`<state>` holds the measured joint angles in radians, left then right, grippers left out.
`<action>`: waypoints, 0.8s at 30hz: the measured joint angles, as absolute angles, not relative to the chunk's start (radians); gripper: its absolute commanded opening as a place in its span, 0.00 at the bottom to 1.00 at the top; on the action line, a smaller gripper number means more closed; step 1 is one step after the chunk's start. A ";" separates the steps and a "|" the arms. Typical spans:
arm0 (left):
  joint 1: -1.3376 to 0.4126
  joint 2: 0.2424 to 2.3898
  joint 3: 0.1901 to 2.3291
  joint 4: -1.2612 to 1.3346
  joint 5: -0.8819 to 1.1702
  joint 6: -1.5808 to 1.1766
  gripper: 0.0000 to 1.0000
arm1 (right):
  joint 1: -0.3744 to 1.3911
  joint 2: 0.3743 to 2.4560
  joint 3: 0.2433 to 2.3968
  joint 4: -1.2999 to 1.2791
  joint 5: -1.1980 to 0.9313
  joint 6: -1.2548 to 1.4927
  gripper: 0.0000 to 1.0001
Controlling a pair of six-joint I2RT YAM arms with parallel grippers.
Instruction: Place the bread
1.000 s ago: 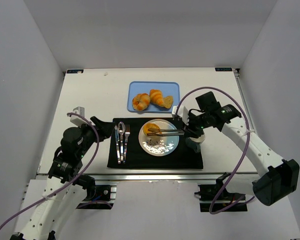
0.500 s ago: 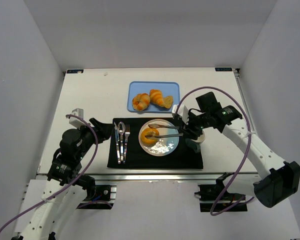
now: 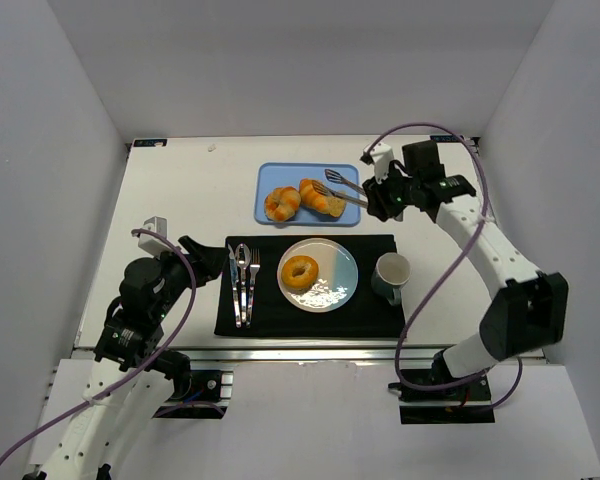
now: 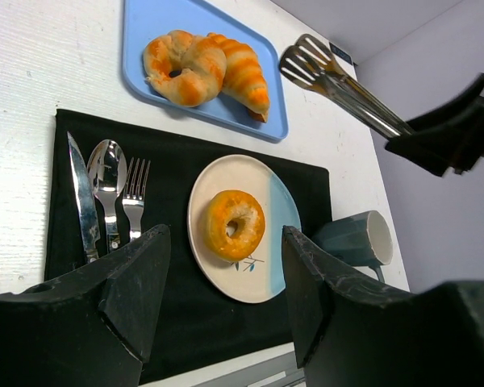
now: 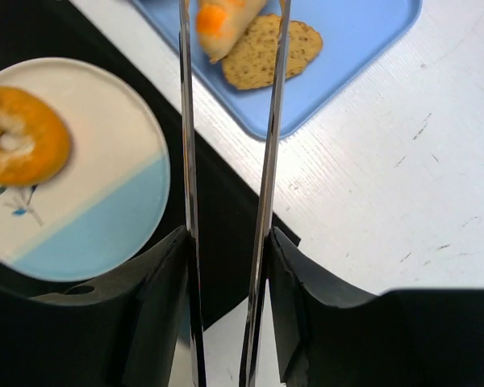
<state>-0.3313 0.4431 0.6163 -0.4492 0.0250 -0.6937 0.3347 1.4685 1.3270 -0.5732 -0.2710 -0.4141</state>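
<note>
Ring bun (image 3: 300, 271) is off the tongs (image 3: 342, 190) and on the plate (image 3: 342, 278) now. The right gripper (image 3: 378, 197), pinching those tongs, is back over the tray (image 3: 276, 172), so the croissant (image 3: 318, 196) is probably next. The left gripper (image 3: 206, 254) has its fingers spread, idle.

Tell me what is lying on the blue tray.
On the blue tray: a knotted roll, a striped croissant and a flat brown slice. The croissant covers part of the slice, and the tongs hang over that end.
</note>
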 measured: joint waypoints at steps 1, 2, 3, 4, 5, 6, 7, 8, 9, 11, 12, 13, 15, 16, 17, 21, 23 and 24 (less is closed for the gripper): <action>-0.331 0.442 0.616 -0.449 0.022 -0.695 0.67 | 0.335 1.499 1.343 -0.568 -0.261 -0.402 0.49; -0.331 0.441 0.616 -0.450 0.018 -0.696 0.67 | 0.335 1.526 1.355 -0.566 -0.255 -0.394 0.51; -0.331 0.439 0.616 -0.451 0.010 -0.697 0.67 | 0.335 1.553 1.368 -0.565 -0.249 -0.385 0.52; -0.331 0.435 0.616 -0.453 0.006 -0.698 0.67 | 0.336 1.576 1.377 -0.564 -0.244 -0.377 0.53; -0.331 0.432 0.616 -0.456 0.001 -0.699 0.67 | 0.336 1.591 1.380 -0.563 -0.241 -0.373 0.53; -0.331 0.427 0.616 -0.460 -0.004 -0.700 0.67 | 0.336 1.602 1.380 -0.565 -0.239 -0.368 0.54; -0.331 0.422 0.616 -0.465 -0.008 -0.701 0.67 | 0.336 1.610 1.380 -0.568 -0.238 -0.364 0.54; -0.331 0.419 0.616 -0.468 -0.012 -0.702 0.67 | 0.336 1.613 1.380 -0.570 -0.238 -0.357 0.54; -0.331 0.416 0.616 -0.469 -0.015 -0.704 0.67 | 0.336 1.614 1.380 -0.571 -0.238 -0.353 0.54; -0.331 0.411 0.616 -0.471 -0.019 -0.707 0.67 | 0.336 1.613 1.380 -0.570 -0.238 -0.346 0.54; -0.331 0.410 0.616 -0.471 -0.019 -0.708 0.67 | 0.336 1.613 1.380 -0.570 -0.238 -0.344 0.54; -0.331 0.409 0.616 -0.471 -0.020 -0.708 0.67 | 0.336 1.613 1.378 -0.570 -0.237 -0.343 0.53; -0.331 0.409 0.616 -0.471 -0.020 -0.708 0.67 | 0.336 1.613 1.376 -0.570 -0.235 -0.343 0.53; -0.331 0.409 0.616 -0.471 -0.020 -0.708 0.67 | 0.336 1.613 1.375 -0.570 -0.234 -0.342 0.53; -0.331 0.410 0.616 -0.471 -0.020 -0.708 0.67 | 0.336 1.613 1.374 -0.571 -0.234 -0.342 0.52; -0.331 0.416 0.616 -0.471 -0.020 -0.708 0.67 | 0.339 1.621 1.374 -0.572 -0.234 -0.339 0.51; -0.331 0.417 0.616 -0.471 -0.020 -0.708 0.67 | 0.343 1.633 1.374 -0.573 -0.235 -0.339 0.50; -0.331 0.417 0.616 -0.471 -0.020 -0.708 0.67 | 0.344 1.640 1.374 -0.574 -0.235 -0.339 0.50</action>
<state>-0.3313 0.4168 0.6163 -0.4709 -0.0196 -0.7078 0.3435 1.6402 1.3743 -0.5735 -0.2352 -0.3386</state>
